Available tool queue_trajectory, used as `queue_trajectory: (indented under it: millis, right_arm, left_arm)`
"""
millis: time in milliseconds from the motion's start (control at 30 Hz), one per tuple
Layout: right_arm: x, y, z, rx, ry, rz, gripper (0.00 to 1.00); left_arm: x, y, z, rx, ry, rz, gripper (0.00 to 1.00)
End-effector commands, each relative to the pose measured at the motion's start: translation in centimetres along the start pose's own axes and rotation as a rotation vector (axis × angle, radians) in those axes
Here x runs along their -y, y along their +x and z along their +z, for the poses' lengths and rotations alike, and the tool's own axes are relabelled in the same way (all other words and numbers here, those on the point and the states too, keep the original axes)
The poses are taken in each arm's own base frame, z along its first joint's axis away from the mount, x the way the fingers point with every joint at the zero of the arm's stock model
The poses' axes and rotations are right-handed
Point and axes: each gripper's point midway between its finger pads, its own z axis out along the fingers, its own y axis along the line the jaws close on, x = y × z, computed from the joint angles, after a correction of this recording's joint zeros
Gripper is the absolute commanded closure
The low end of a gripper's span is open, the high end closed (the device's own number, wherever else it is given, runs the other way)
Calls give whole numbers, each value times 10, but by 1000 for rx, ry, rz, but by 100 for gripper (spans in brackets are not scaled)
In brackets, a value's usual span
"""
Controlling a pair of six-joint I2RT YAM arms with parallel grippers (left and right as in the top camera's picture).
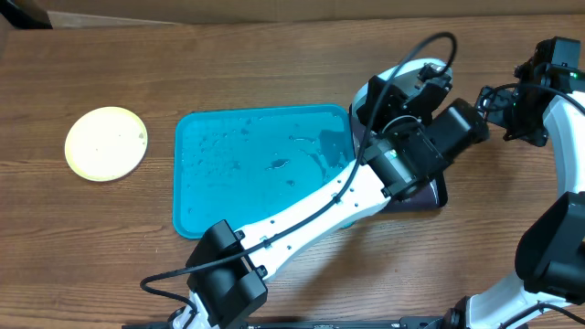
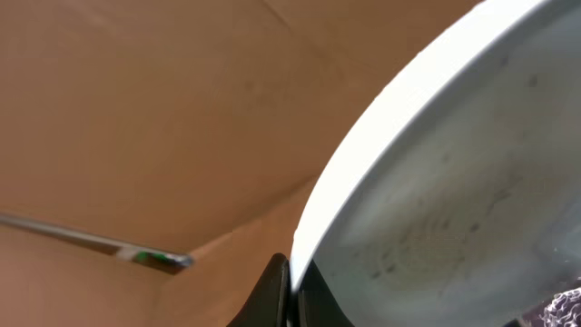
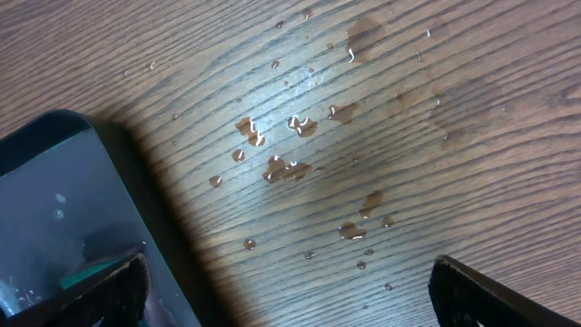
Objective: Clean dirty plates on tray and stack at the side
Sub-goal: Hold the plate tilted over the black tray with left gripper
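**Left arm.** The left gripper (image 2: 291,287) is pressed together on the rim of the white round plastic plate (image 2: 436,182), pinching it at the plate's lower edge. In the wrist view the plate is held up with brown cardboard (image 2: 136,109) behind it, and its face shows faint greyish streaks. From overhead, the gripper and plate sit just past the 3 o'clock end of the teal-blue rectangular plastic tray (image 1: 256,169).

**Right arm.** The right gripper (image 3: 290,295) is spread wide and holds nothing. It hangs over the wooden worktop (image 3: 408,136), which carries scattered water droplets (image 3: 272,145). A corner of the black plastic tray (image 3: 54,200) lies at 9 o'clock in that wrist view.

**Task items.** The teal-blue tray lies at the centre of the worktop. Its floor is wet and has a small dark mark near the middle. No plate lies on it. The pale yellow round plastic plate (image 1: 105,143) lies flat on the worktop at 9 o'clock from the tray, apart from its rim. The black tray lies at the teal tray's 3 o'clock side, largely hidden by the left arm.
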Motion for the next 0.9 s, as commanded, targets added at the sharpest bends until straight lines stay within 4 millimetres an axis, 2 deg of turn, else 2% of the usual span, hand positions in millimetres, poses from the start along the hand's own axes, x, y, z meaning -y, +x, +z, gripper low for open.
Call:
queue_trajectory:
  millis: [0,233,867]
  right_arm:
    - [-1,-4,-4,17,-5,3,0]
    - [-1,-4,-4,17,-5,3,0]
    - [-2,-4,-4,17,-5,3,0]
  left_arm:
    - [-42,-14,-14,13,-140,-14,96]
    - [-34,-16,-9,23,-80,-16,96]
    - [-39,-11,1,6,-89,-52,96]
